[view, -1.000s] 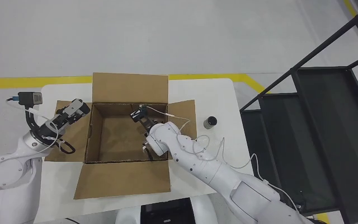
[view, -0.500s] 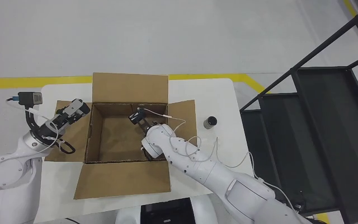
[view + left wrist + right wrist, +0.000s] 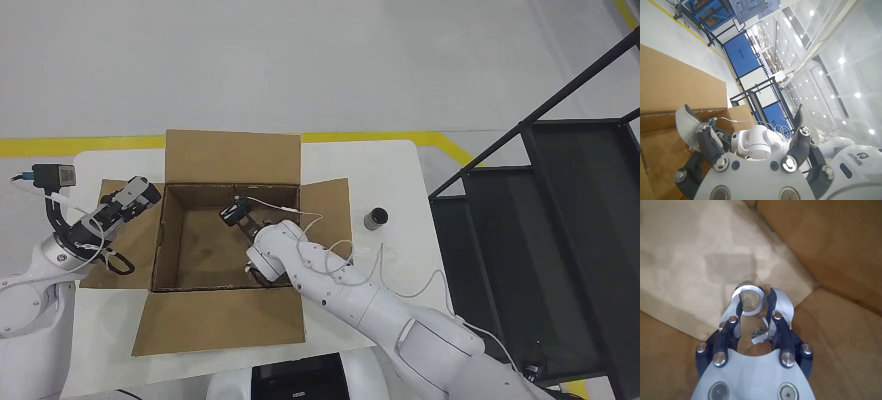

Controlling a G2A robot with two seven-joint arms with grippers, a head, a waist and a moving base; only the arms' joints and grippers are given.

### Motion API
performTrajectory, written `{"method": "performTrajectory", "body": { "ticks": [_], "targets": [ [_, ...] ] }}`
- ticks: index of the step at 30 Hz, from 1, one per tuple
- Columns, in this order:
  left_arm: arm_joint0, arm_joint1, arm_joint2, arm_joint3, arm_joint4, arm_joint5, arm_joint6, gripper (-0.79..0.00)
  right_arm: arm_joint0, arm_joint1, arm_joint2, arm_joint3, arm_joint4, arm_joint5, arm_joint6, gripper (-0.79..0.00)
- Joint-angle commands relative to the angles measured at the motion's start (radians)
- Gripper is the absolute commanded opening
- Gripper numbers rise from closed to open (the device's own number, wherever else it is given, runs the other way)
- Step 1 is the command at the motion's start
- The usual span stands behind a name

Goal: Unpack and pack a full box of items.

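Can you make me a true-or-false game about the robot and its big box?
1. The brown cardboard box has its flaps folded open. True.
2. The silver metal ring lies on the white table outside the box. False: it is inside the box, between the right gripper's fingers.
3. The left gripper holds a ring. False: it is open and empty, above the box's side flap.
4. A small dark cylinder stands on the table beside the box. True.
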Motion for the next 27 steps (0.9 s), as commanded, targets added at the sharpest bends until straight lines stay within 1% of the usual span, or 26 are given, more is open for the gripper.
{"method": "performTrajectory", "body": {
  "ticks": [1, 4, 6, 10, 14, 15, 22, 23, 27],
  "targets": [
    [0.000, 0.000, 0.000, 0.000, 0.000, 0.000, 0.000, 0.000, 0.001, -0.001, 0.009, 0.005, 0.016, -0.014, -0.005, -0.419],
    [0.000, 0.000, 0.000, 0.000, 0.000, 0.000, 0.000, 0.000, 0.002, -0.002, 0.016, 0.017, 0.001, 0.001, -0.002, -0.397],
    [0.000, 0.000, 0.000, 0.000, 0.000, 0.000, 0.000, 0.000, 0.001, -0.004, 0.021, 0.021, 0.003, 0.003, -0.004, -0.409],
    [0.000, 0.000, 0.000, 0.000, 0.000, 0.000, 0.000, 0.000, -0.002, -0.009, 0.028, 0.024, 0.015, -0.005, -0.012, -0.493],
    [0.000, 0.000, 0.000, 0.000, 0.000, 0.000, 0.000, 0.000, -0.004, -0.017, 0.029, 0.038, 0.035, -0.018, -0.017, -0.653],
    [0.000, 0.000, 0.000, 0.000, 0.000, 0.000, 0.000, 0.000, -0.004, -0.019, 0.031, 0.041, 0.043, -0.019, -0.019, -0.680],
    [0.000, 0.000, 0.000, 0.000, 0.000, 0.000, 0.000, 0.000, 0.003, -0.033, 0.036, 0.080, 0.064, -0.020, -0.031, -0.736],
    [0.000, 0.000, 0.000, 0.000, 0.000, 0.000, 0.000, 0.000, 0.005, -0.035, 0.036, 0.084, 0.066, -0.021, -0.033, -0.785],
    [0.000, 0.000, 0.000, 0.000, 0.000, 0.000, 0.000, 0.000, 0.010, -0.041, 0.039, 0.078, 0.073, -0.027, -0.040, -0.785]
  ]
}}
